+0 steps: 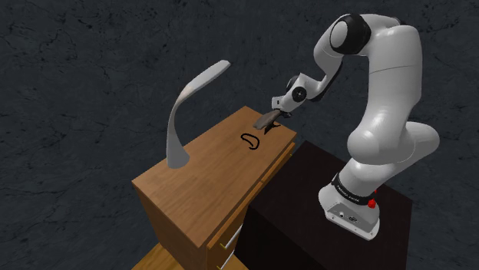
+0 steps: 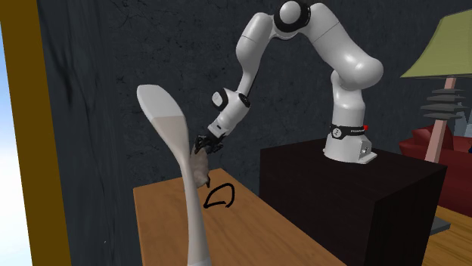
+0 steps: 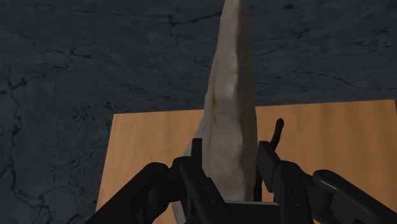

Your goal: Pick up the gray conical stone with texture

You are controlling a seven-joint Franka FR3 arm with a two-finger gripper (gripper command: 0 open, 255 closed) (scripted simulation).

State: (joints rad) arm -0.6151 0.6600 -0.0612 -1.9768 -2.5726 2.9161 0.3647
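At the far corner of the wooden cabinet [image 1: 201, 172], the black gripper [image 1: 272, 116] is closed on the stone [image 1: 265, 120]. The wrist view shows it best: the two fingers [image 3: 191, 181] press the wide end of the stone [image 3: 229, 108] from both sides. The stone is pale grey-brown and rough. It gets thin toward its tip, which points away from the gripper [image 3: 232, 159] toward the dark wall [image 3: 76, 57].

It cannot be told whether the stone touches the cabinet top.

A small black loop [image 1: 249, 140] lies on the top, near the stone. A tall bent grey shape [image 1: 188, 100] stands well apart from the stone.

In the second exterior view, that shape [image 2: 170, 128] hides part of the stone [image 2: 202, 168]. The white arm [image 2: 340, 60] bends down from its dark box [image 2: 340, 196] to the gripper [image 2: 203, 145]. A lamp [image 2: 442, 45] and a red sofa [image 2: 427, 143] are at that view's right.
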